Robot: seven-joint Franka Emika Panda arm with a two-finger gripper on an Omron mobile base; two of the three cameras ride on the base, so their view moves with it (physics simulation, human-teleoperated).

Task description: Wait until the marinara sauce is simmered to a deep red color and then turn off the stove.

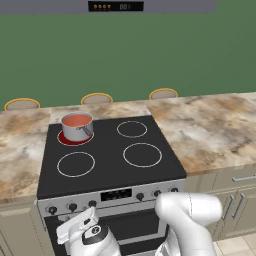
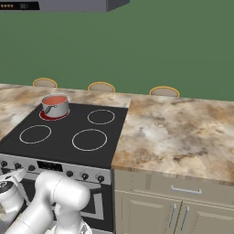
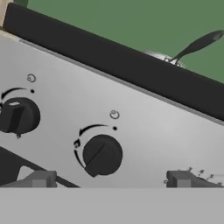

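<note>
The marinara sauce (image 1: 76, 120) (image 2: 54, 100) is an orange-red disc in a small steel saucepan (image 1: 78, 130) on the back left burner, whose ring glows red. The stove (image 1: 111, 150) (image 2: 68, 132) has a black glass top and a silver front panel with black knobs. My gripper (image 3: 111, 179) (image 1: 72, 220) is open, low and close in front of the left end of that panel. One knob (image 3: 102, 155) sits centred just above my fingertips (image 3: 41, 178); a second knob (image 3: 17, 116) is to its left. Nothing is held.
Marble counter (image 1: 210, 127) flanks the stove on both sides, with cabinet drawers (image 2: 183, 192) below on the right. Three stool tops (image 1: 97, 98) line the counter's far edge. A grey hood (image 1: 115, 6) hangs above. The pan's handle (image 3: 197, 43) pokes over the cooktop.
</note>
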